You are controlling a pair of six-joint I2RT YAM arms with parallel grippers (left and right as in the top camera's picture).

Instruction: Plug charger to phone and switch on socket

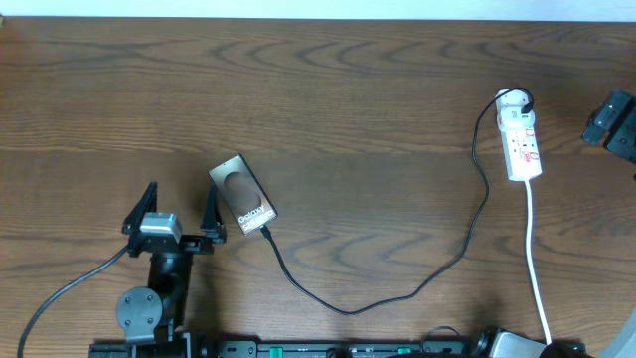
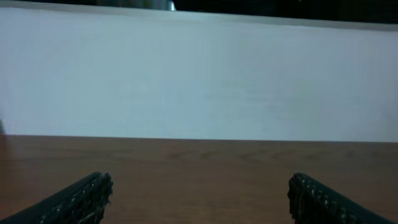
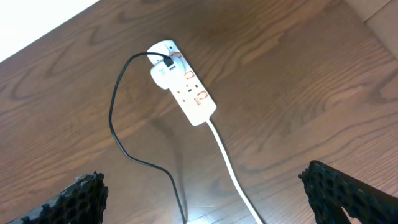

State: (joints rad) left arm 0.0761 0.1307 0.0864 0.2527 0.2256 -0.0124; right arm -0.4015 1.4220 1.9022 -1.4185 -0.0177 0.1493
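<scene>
The phone [image 1: 241, 195] lies face up on the wooden table, left of centre. The charger cable [image 1: 348, 310] runs from the phone's near end, loops across the table and rises to a white plug in the far end of the socket [image 1: 523, 139]. The socket [image 3: 186, 87] and the cable [image 3: 115, 118] also show in the right wrist view. My left gripper [image 1: 181, 206] is open and empty just left of the phone, its right finger close to the phone's edge. Its view [image 2: 199, 186] shows only table and wall. My right gripper [image 3: 202, 183] is open and empty high above the table, to the right of the socket.
The socket's white cord [image 1: 537, 268] runs toward the table's front edge. Part of the right arm [image 1: 614, 121] shows at the right edge. A white wall [image 2: 199, 74] stands behind the table's far edge.
</scene>
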